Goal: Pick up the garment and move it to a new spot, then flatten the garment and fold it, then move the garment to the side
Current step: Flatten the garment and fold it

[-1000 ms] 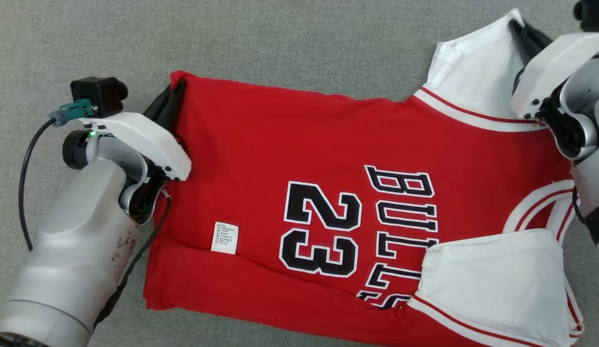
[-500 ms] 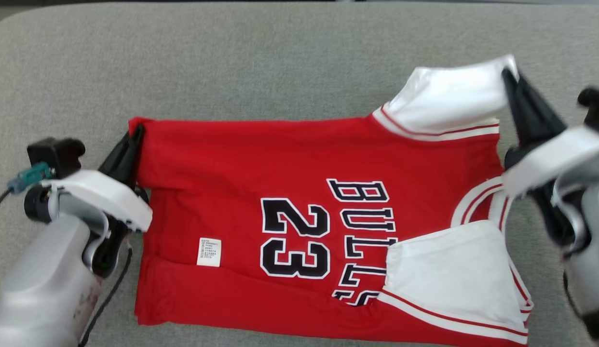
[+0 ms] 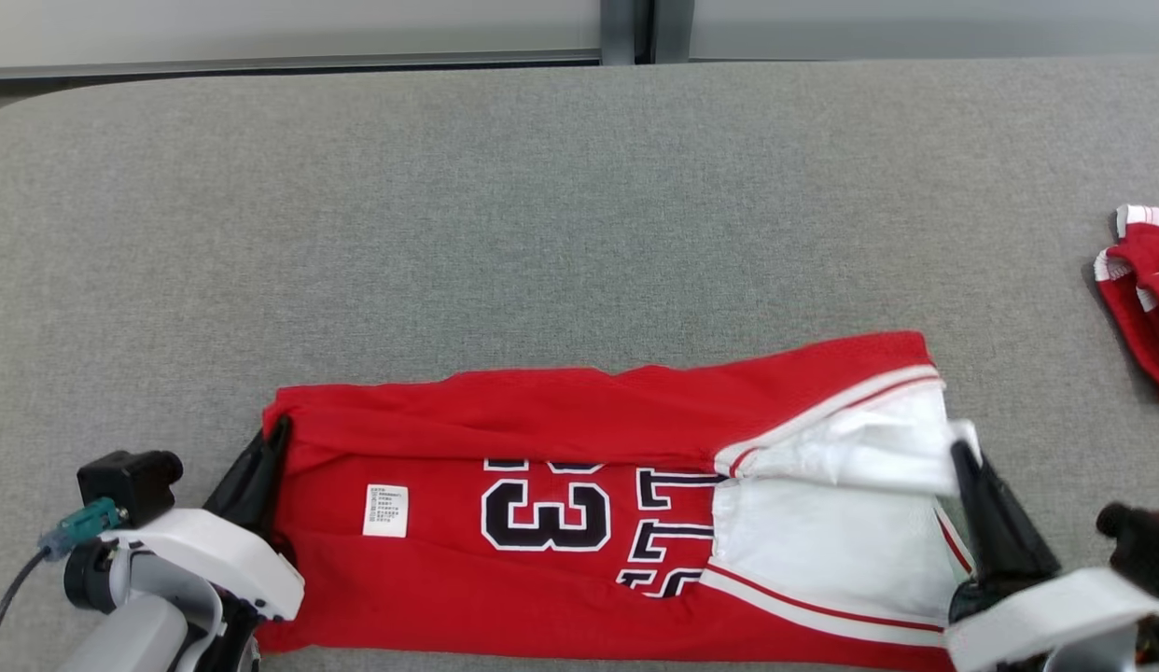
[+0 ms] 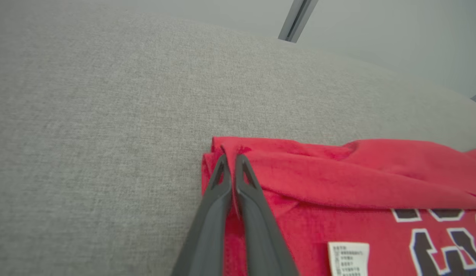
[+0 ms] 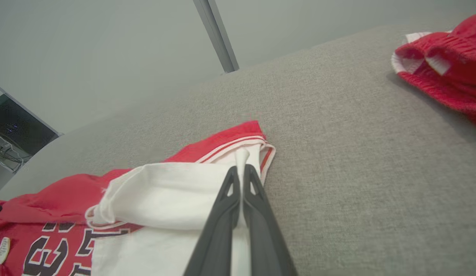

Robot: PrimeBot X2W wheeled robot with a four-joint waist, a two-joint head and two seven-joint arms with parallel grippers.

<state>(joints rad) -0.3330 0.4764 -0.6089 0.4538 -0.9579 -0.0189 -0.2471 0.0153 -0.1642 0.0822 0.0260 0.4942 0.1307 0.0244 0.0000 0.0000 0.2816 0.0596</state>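
The garment [image 3: 561, 523] is a red jersey with white sleeves and black lettering, lying across the near part of the grey table. Its far edge is doubled over toward me, covering the top of the numbers. My left gripper [image 3: 273, 439] is shut on the garment's far left red corner [image 4: 226, 149]. My right gripper [image 3: 960, 453] is shut on the white sleeve edge [image 5: 242, 157] at the garment's right end. Both grippers [image 4: 231, 156] [image 5: 241, 168] hold the folded-over edge up over the rest of the cloth.
The grey padded table [image 3: 542, 215] stretches far beyond the garment. A second red and white piece of clothing [image 3: 1144, 280] lies bunched at the right edge [image 5: 441, 69]. A pale wall with a dark post [image 3: 626, 28] stands behind the table.
Both grippers have pulled the garment's far edge toward me, folding it over the lettering. The head camera has tilted up, so the far table edge and wall now show.
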